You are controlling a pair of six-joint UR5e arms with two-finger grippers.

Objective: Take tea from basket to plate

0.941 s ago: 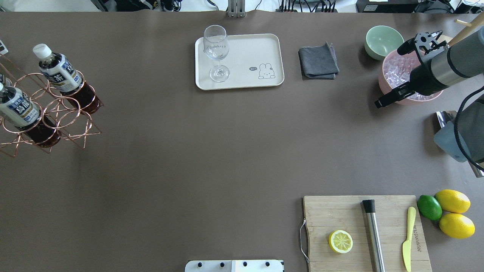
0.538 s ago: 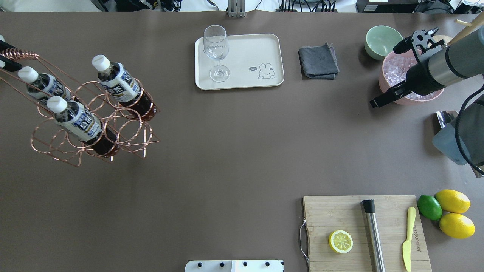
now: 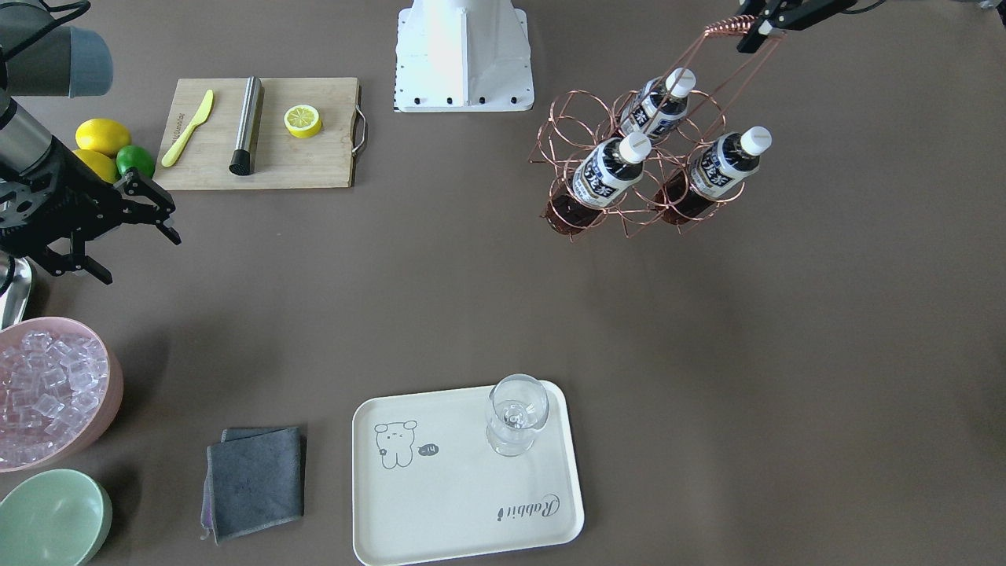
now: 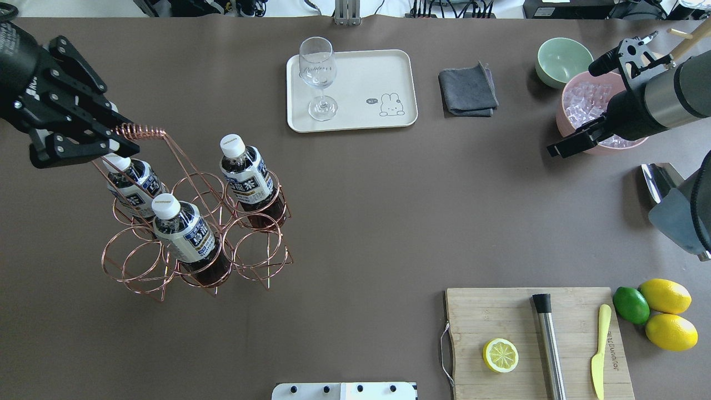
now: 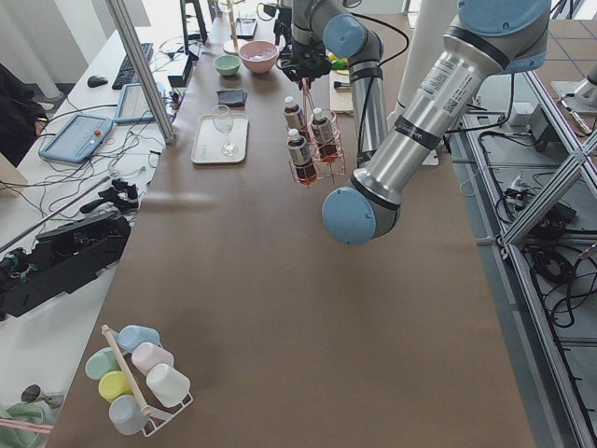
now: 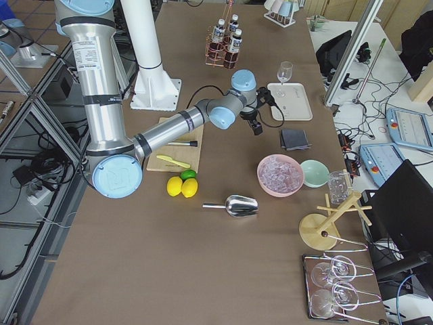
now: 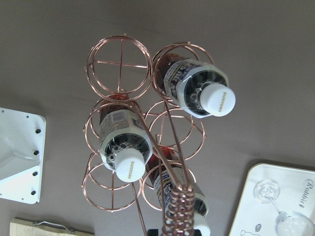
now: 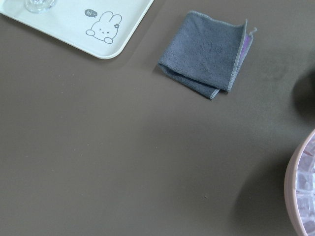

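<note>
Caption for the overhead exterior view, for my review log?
Left gripper holds the basket by its coiled handle, three tea bottles inside; plate bears only a glass.

A grey cloth [image 4: 468, 90] lies near a green bowl [image 4: 562, 60] and a pink bowl [image 3: 114, 389] of ice cubes [image 3: 43, 389]. A wooden board [image 4: 489, 311] bears a lemon half [image 4: 500, 355], a steel muddler [image 4: 549, 344] and a yellow knife [image 4: 600, 350]; a lime [image 4: 631, 305] and two lemons [image 4: 665, 295] sit beside it.
</note>
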